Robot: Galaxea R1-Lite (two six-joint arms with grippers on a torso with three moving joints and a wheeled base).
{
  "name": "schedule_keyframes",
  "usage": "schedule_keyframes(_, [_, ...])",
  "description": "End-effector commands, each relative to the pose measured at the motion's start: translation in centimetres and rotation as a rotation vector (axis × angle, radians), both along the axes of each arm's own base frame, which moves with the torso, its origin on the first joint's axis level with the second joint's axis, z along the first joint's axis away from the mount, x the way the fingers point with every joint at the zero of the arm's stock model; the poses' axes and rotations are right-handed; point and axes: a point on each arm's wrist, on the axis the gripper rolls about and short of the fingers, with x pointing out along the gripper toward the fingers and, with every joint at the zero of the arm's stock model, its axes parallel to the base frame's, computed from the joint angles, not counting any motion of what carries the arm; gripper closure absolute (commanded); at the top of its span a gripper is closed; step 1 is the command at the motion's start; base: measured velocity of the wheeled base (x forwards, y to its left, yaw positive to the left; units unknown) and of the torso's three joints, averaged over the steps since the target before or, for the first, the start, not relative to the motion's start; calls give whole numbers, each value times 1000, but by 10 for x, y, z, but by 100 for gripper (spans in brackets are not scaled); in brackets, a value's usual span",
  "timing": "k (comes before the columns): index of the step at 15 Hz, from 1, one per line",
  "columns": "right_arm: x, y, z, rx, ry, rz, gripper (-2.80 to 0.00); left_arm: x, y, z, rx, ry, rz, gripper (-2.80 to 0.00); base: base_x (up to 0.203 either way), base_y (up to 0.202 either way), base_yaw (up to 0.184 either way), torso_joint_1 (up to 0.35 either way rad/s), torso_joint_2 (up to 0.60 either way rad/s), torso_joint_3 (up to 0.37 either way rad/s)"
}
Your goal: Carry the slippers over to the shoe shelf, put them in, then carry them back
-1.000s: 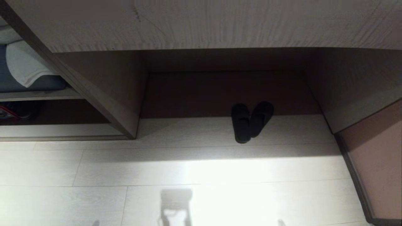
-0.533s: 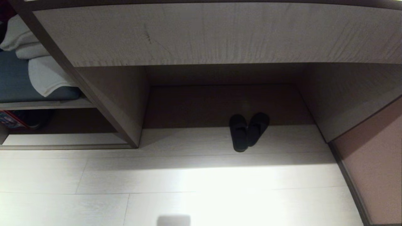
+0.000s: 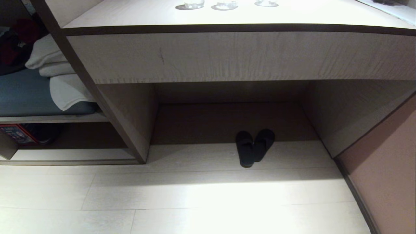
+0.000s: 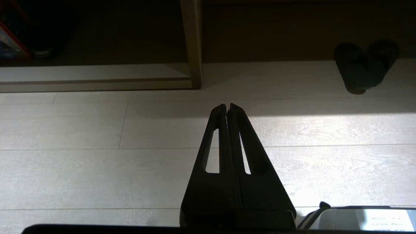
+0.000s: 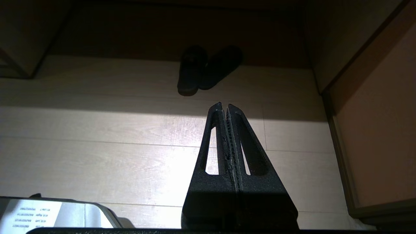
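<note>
Head view shows us the slippers (image 3: 254, 148), a dark pair lying on the pale plank floor (image 3: 208, 198) at the mouth of the desk recess (image 3: 227, 120), their toes in its shadow and one heel overlapping the other. To the left of the recess's side panel we see the shoe shelf (image 3: 71, 155), its light base board bare near us, with a red-printed box (image 3: 16, 135) at its far left. Above it lie a blue cushion (image 3: 22, 97) and folded white towels (image 3: 65, 87). Three clear containers (image 3: 226, 4) stand on the desk top. From our wrist views, the left gripper (image 4: 227, 107) and the right gripper (image 5: 224, 106) both hang over the floor, fingers clenched together and holding nothing, well apart from the slippers.
</note>
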Motion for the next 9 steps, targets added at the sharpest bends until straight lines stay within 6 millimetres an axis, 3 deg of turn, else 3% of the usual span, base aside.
schedule_keyframes(1, [0, 0, 0, 0, 1, 1, 0, 0, 0, 0, 0, 1, 2, 0, 0, 0, 0, -3, -5, 200])
schedule_keyframes(9, [0, 0, 0, 0, 1, 1, 0, 0, 0, 0, 0, 1, 1, 0, 0, 0, 0, 1, 3, 200])
